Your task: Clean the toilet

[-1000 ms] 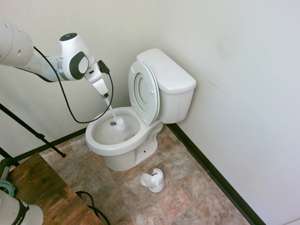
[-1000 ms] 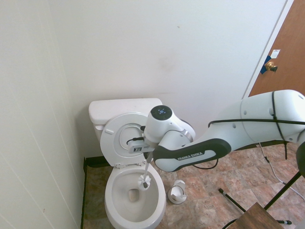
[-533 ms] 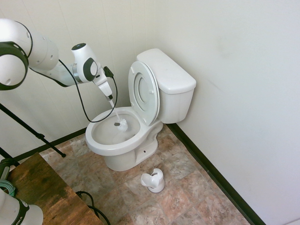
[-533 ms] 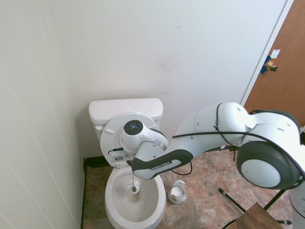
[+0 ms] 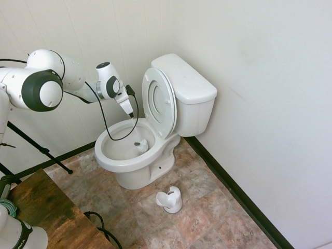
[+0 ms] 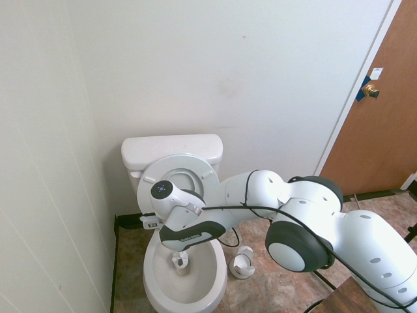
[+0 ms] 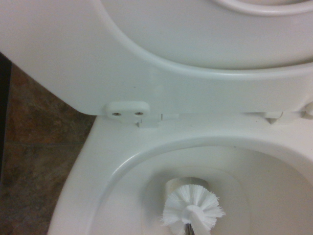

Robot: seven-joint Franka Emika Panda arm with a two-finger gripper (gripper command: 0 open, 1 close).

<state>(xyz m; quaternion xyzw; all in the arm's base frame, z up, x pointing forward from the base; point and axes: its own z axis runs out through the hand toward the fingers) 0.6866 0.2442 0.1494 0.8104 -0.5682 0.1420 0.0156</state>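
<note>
While the seat and lid are stood upright against the tank, the toilet is seen in the corner of the room, its bowl uncovered. A white toilet brush is clamped between the closed fingers of the gripper, which is pointed steeply down over the bowl. The bristle head is placed low inside the bowl, at the drain opening, as the wrist view shows. A small white brush holder is left on the tiled floor, just beside the pedestal.
</note>
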